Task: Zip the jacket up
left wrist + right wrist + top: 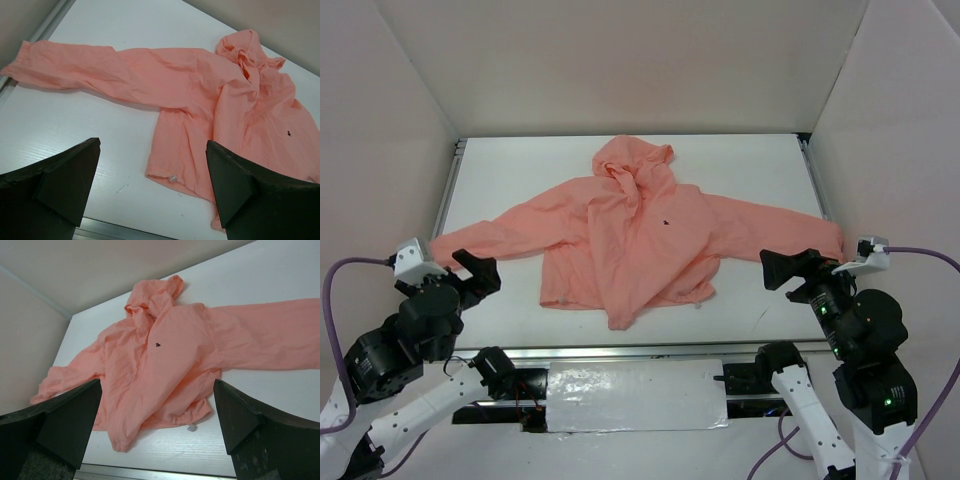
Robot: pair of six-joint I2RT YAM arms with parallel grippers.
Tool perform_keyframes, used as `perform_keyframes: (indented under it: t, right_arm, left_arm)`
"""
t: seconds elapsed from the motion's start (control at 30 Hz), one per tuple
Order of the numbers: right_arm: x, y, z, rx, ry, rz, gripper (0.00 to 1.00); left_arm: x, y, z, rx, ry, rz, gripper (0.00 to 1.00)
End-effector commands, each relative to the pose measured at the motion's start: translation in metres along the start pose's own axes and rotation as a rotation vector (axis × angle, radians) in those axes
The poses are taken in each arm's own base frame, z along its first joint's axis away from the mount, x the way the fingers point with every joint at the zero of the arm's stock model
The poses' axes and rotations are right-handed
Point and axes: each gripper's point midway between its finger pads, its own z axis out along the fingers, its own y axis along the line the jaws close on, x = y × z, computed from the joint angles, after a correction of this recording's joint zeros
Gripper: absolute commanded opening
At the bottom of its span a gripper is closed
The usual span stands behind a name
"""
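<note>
Spread wide and holding nothing, the left claw [470, 268] hangs at about 8 o'clock of the white table [520, 165], close to the near edge. From its own camera the two dark fingers [65, 180] stand well apart, with bare tabletop and cloth between them. Over at 4 o'clock the right claw [772, 270] is just as open, its fingers [250, 425] framing the garment without touching it.

The jacket [640, 235] lies flat in the middle of the table, salmon pink and rumpled. Its hood [635, 160] points to 12 o'clock. One sleeve [500, 235] runs out to 9 o'clock, its cuff ending near the left claw and by the metal rail [448, 190] along that side. The other sleeve [775, 222] reaches to 3 o'clock, its cuff close behind the right claw.

The front faces up and is not closed neatly: one panel laps over the other, and a loose corner of cloth [623, 315] sags toward 6 o'clock past the hem. A tiny dark logo [667, 222] sits on the chest, a little toward 3 o'clock from the centre line. A small white bit [698, 306] shows at the hem around 5 o'clock. The zipper itself is too small to make out.

Pale walls [380, 150] close the table in on three sides, and a shiny wrapped sheet [635, 395] lies between the arm bases at 6 o'clock.
</note>
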Motion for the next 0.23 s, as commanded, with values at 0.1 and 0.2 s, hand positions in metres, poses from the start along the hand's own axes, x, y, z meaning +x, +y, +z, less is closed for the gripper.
perform_keyframes:
  t: [0.1,0.2]
  right_arm:
    - [0.0009,0.0015,0.0041,-0.011,0.004,-0.015,1.0]
    - [0.0001,0.004,0.005,-0.021,0.006,-0.013,1.0]
  left_arm:
    - [-0.0039,-0.0038,0.0007,0.012,-0.015,-0.001,0.99]
    - [-0.0039,-0.0042,0.0005,0.022,-0.018,0.0,0.99]
